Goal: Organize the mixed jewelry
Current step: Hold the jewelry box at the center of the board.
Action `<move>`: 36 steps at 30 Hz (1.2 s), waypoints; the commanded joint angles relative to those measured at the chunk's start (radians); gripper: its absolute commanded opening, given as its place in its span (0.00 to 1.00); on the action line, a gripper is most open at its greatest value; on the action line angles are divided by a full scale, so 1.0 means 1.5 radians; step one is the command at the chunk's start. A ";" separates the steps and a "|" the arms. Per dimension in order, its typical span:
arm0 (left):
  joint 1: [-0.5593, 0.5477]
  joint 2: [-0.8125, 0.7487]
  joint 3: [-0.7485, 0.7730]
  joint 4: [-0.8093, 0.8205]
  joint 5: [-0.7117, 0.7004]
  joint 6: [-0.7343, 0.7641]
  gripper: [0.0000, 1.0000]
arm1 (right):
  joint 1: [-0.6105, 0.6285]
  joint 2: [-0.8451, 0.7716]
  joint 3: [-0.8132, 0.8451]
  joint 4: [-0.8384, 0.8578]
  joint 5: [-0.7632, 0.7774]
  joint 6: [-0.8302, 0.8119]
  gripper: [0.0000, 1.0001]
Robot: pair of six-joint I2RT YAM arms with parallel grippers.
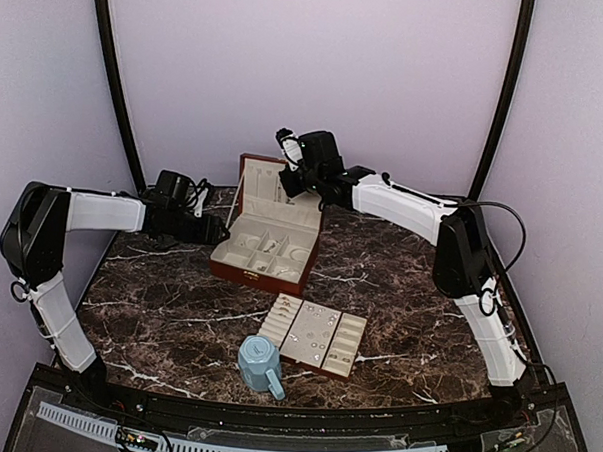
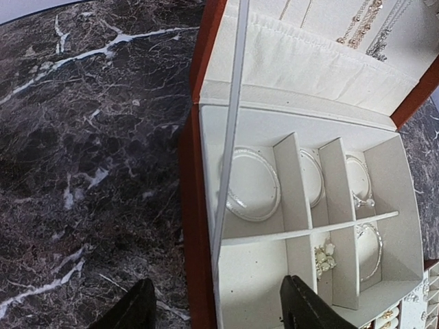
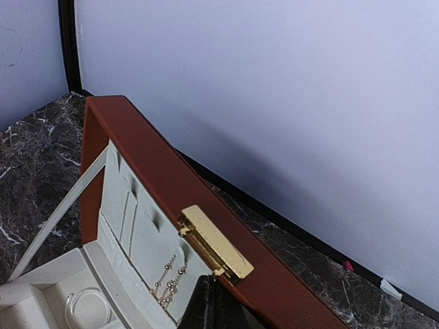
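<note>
Thin silvery hoops (image 2: 252,185) lie in the cream-lined brown box (image 1: 254,272); left gripper (image 2: 219,284) hovers, jaws apart, empty; right gripper (image 3: 211,291), closed, sits by the upright lid (image 3: 137,157).

Shows dark marble-look stone, white-veined and faintly glossy, in the table (image 1: 399,280); smooth reddish-brown leather-like skin on the jewelry box (image 3: 158,171); matt cream cloth in its lining (image 2: 254,274); plain matt white tape in the lid strap (image 2: 230,130); bright polished gold metal on the clasp (image 3: 215,243); shiny silvery metal in the bracelets (image 2: 254,218); smooth light-blue sheen on the mug (image 1: 258,362)
</note>
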 commanded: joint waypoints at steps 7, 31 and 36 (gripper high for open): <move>0.000 -0.008 -0.025 -0.011 -0.007 -0.006 0.65 | -0.005 0.022 0.051 0.041 -0.003 0.013 0.00; 0.000 -0.002 -0.045 -0.021 -0.023 -0.004 0.39 | -0.009 0.019 0.045 0.035 0.069 0.031 0.00; 0.000 -0.004 -0.045 -0.021 -0.023 -0.004 0.38 | -0.011 0.016 0.037 0.028 0.080 0.036 0.00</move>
